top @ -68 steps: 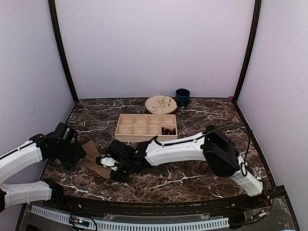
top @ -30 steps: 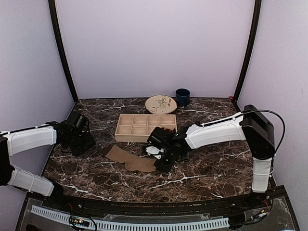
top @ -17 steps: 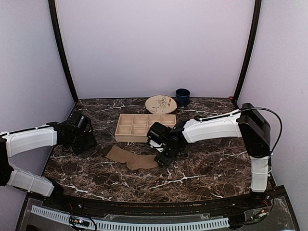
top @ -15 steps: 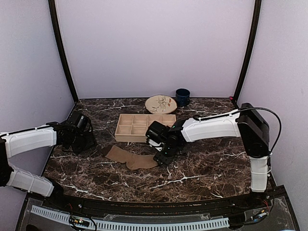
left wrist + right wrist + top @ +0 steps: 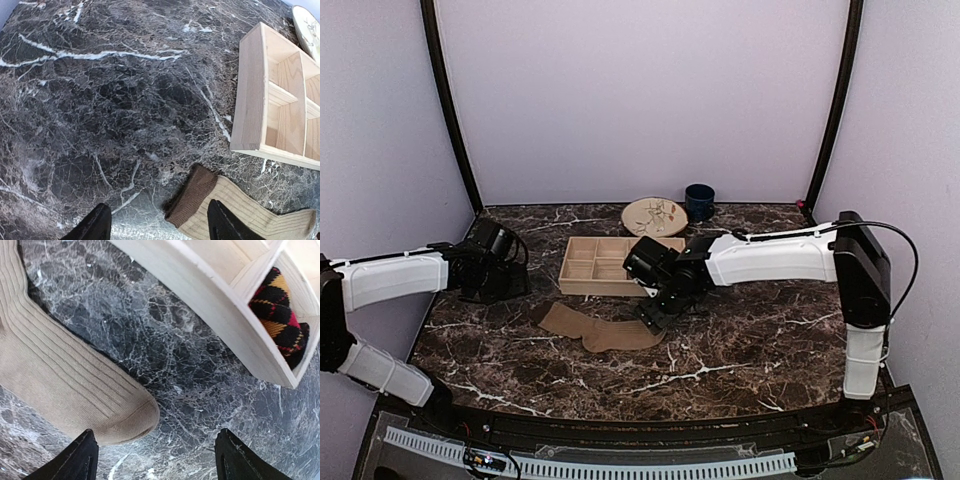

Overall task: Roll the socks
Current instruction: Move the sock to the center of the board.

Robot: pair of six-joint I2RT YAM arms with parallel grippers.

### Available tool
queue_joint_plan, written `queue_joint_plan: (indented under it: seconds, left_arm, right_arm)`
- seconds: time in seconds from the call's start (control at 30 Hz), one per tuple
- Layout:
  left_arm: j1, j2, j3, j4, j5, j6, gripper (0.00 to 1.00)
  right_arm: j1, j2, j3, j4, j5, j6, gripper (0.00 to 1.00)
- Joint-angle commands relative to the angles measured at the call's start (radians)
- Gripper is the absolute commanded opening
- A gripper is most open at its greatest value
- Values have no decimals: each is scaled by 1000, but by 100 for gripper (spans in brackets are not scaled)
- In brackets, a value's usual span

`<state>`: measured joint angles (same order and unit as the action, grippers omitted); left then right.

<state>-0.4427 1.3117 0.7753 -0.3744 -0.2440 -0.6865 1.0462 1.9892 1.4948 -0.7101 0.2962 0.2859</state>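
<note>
A tan sock (image 5: 595, 328) lies flat and stretched out on the marble table, in front of the wooden tray. Its brown cuff (image 5: 197, 197) points left and its toe (image 5: 105, 405) points right. My left gripper (image 5: 510, 288) hovers open above the cuff end, its fingertips (image 5: 95, 227) apart with nothing between them. Over the toe end hangs my right gripper (image 5: 655, 320), open and empty, the toe lying just inside its left fingertip (image 5: 80, 457). The black argyle sock (image 5: 280, 315) sits bunched in a corner compartment of the tray.
The wooden compartment tray (image 5: 595, 262) stands just behind the tan sock, close to both grippers. A patterned plate (image 5: 654, 216) and a dark blue cup (image 5: 699, 201) are at the back, near the wall. Purple walls enclose the table.
My right gripper has opened, let go of the sock's toe and drawn back toward the tray. The sock now lies flat. The left arm has shifted slightly right and back.
</note>
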Motion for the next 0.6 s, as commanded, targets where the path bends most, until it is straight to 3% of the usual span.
queue_joint_plan:
  seconds: [0.0,0.2,0.33,0.57]
  left_arm:
    - [-18,14,34,29,17,102,68]
    - [-55,45,51,55,51,177,64]
    - [-82,47,36,89,76,228,56]
    - [-93,59,30,87,100,270,43]
  right_arm:
    - [-5,-24,20,-23,23,84,79]
    - [-5,-87,-78,15,20,119,78]
    - [-3,-108,-63,46,26,152,75]
    - [29,-97,-54,73,19,207,49]
